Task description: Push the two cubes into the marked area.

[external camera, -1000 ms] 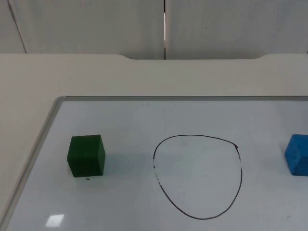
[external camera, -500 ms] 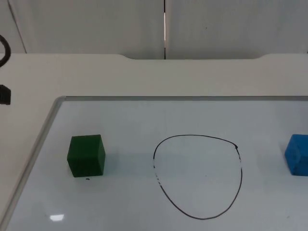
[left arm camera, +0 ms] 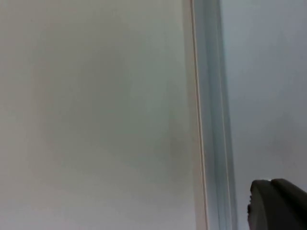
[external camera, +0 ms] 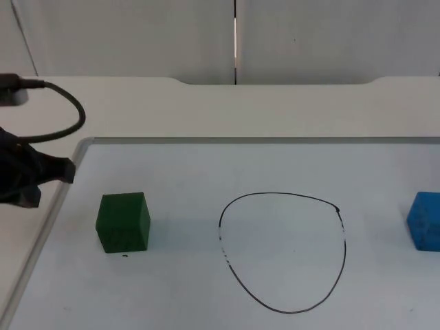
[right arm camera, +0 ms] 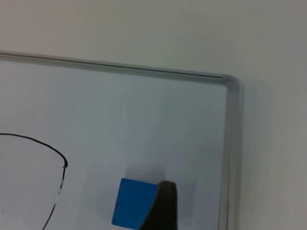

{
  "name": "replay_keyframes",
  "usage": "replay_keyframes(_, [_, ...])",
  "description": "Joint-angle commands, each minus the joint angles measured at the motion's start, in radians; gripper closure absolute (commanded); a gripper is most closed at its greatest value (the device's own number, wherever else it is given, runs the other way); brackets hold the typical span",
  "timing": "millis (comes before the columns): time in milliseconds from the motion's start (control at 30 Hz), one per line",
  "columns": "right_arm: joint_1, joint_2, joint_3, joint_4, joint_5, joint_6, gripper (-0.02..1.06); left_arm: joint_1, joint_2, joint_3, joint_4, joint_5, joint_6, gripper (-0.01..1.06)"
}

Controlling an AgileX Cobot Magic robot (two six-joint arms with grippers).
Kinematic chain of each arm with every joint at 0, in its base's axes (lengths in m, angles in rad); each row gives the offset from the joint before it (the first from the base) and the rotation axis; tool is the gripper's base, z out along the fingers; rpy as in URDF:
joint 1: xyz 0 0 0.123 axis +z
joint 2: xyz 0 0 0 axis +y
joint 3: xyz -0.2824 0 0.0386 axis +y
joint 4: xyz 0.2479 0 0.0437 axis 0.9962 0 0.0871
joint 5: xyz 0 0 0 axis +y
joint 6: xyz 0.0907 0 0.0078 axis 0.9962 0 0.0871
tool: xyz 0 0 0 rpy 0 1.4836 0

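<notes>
Blue cube (right arm camera: 132, 209): set on the whiteboard (right arm camera: 144, 120), beside the drawn outline (right arm camera: 53, 153).
Fingertip (right arm camera: 162, 208): seen overlapping the blue cube.

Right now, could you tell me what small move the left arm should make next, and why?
Probably bring the left end effector down just left of the green cube, ready to push it right. The cube sits on the whiteboard outside the drawn circle, and the end effector is at the board's left frame, apart from the cube. The blue cube also lies outside, on the circle's right.
</notes>
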Motion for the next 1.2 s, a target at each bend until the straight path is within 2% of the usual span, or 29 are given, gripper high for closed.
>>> replay_keyframes(0, [-0.008,-0.004,-0.005,0.004,-0.011,0.001,0.33,-0.006,0.016,-0.006,-0.02,-0.017,0.002,1.05])
replay_keyframes(400, [-0.008,-0.004,-0.005,0.022,-0.011,0.001,0.33,-0.006,0.075,-0.006,-0.041,-0.04,0.002,1.05])
replay_keyframes(567, [-0.008,-0.004,-0.005,0.022,-0.011,0.001,0.33,-0.05,0.104,-0.008,-0.037,-0.068,0.002,1.05])
replay_keyframes(800, [-0.008,-0.004,-0.005,0.024,-0.009,0.001,0.33,-0.122,0.109,-0.038,-0.037,-0.045,0.002,1.05])
replay_keyframes(1167, [-0.008,-0.004,-0.005,0.028,-0.009,0.001,0.33,-0.127,0.147,-0.046,-0.073,-0.011,0.002,1.05])
